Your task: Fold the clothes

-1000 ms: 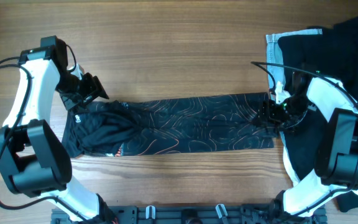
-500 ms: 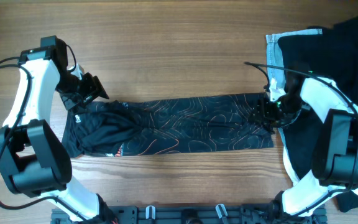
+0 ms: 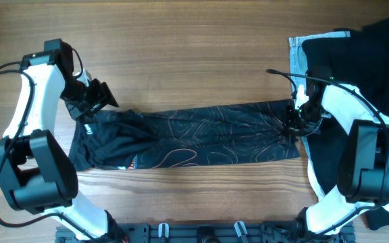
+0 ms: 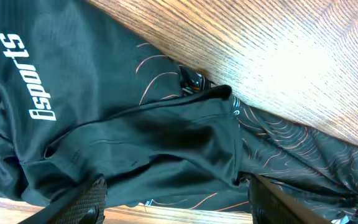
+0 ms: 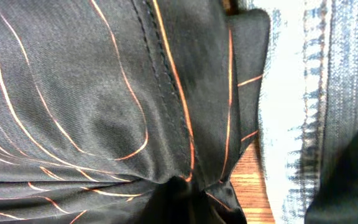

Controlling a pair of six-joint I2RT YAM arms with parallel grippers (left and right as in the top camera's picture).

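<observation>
The clothes, a thin black jersey [image 3: 201, 138] with orange contour lines, lies stretched in a long band across the table. My left gripper [image 3: 105, 96] hovers open at its upper left corner. In the left wrist view the two fingers [image 4: 92, 199] stand wide apart over rumpled cloth [image 4: 135, 137] with white lettering, and nothing is pinched. My right gripper [image 3: 291, 126] is at the jersey's right end. In the right wrist view the fabric [image 5: 73, 93] gathers into folds that run into the shut jaws [image 5: 191, 202].
A pile of other garments lies at the right: pale denim [image 3: 297, 52] and a plain black piece [image 3: 360, 54], close behind the right arm. A dark rail [image 3: 201, 233] runs along the table's front edge. Bare wood lies beyond the jersey.
My right gripper has shut on the jersey's right end, and the cloth there has puckered toward it. The left arm has stayed where it was.
</observation>
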